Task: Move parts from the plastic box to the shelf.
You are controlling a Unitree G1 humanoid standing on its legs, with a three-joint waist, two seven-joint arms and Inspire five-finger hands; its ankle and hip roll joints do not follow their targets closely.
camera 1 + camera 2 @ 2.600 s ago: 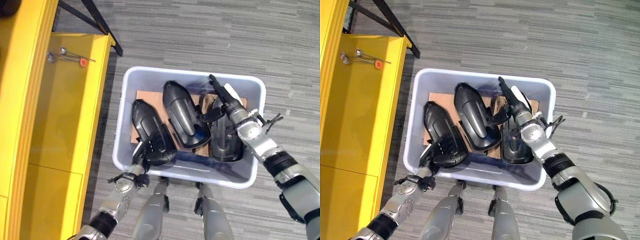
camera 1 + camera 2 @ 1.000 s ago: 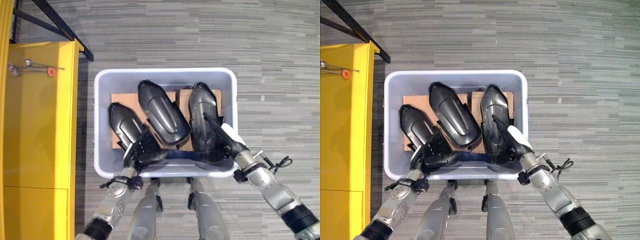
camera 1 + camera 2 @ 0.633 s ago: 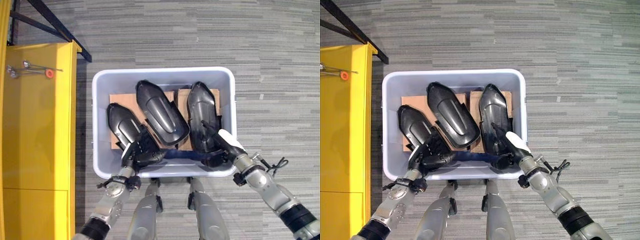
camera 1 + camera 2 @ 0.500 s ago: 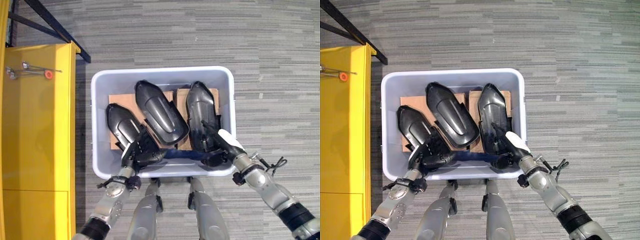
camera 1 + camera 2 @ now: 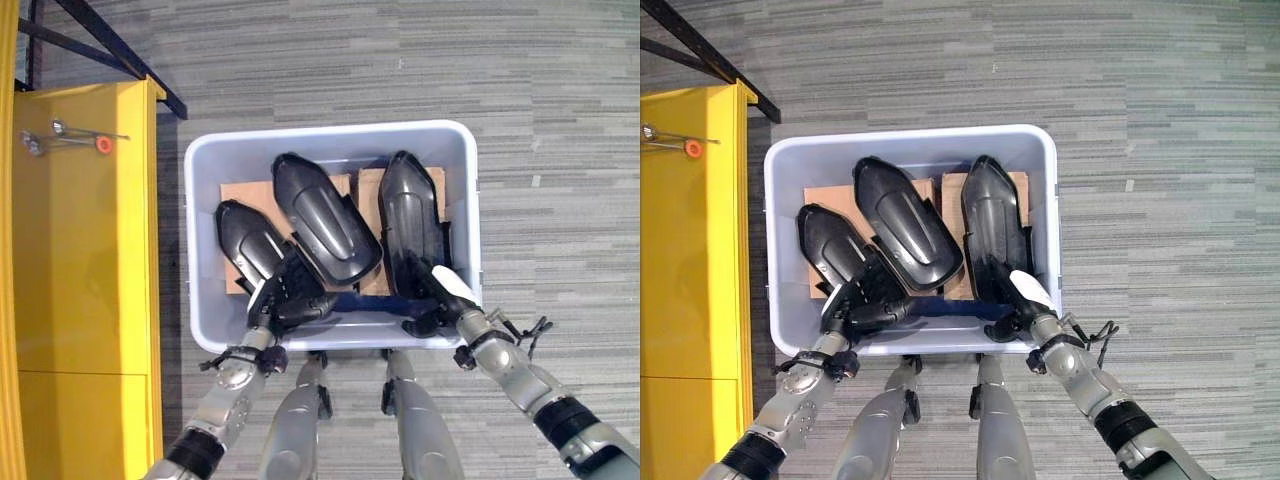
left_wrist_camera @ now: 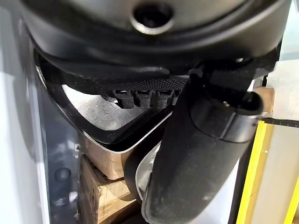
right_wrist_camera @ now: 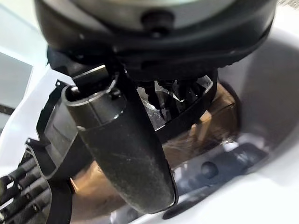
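Grey carpet, plastic box beside your shelf: your right hand has dropped to the right part's near end, fingers curling under; left hand stays open at the left part.

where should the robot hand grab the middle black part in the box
Probably by its wide near end, coming from above on the robot's side. The middle black part lies slanted between the other two in the plastic box, so its smooth tapered tip gives little purchase, while its broad lower edge is raised and exposed.
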